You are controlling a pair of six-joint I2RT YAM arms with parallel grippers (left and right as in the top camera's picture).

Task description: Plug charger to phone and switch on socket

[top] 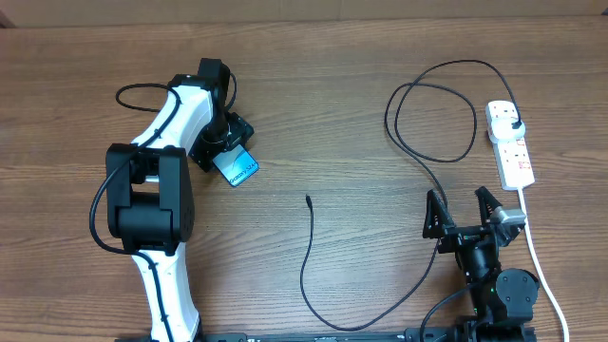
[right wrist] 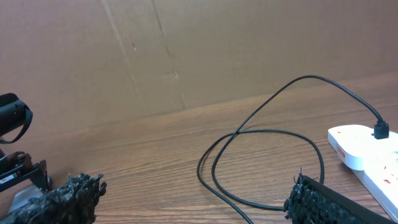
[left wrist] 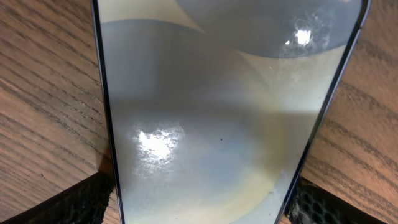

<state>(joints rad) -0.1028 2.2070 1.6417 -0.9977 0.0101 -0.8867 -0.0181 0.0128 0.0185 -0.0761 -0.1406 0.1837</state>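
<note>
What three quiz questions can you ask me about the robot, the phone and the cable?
1. True or false: the cable has its small end in the phone.
2. Which hand is over the phone? A: left hand. B: right hand.
3. Fill in: the black plug sits in the white ____.

Key: 1 false, the end lies loose on the table. 2 A. 3 power strip.

Overhead top-down, left wrist close on phone (left wrist: pixel 211 124)
</note>
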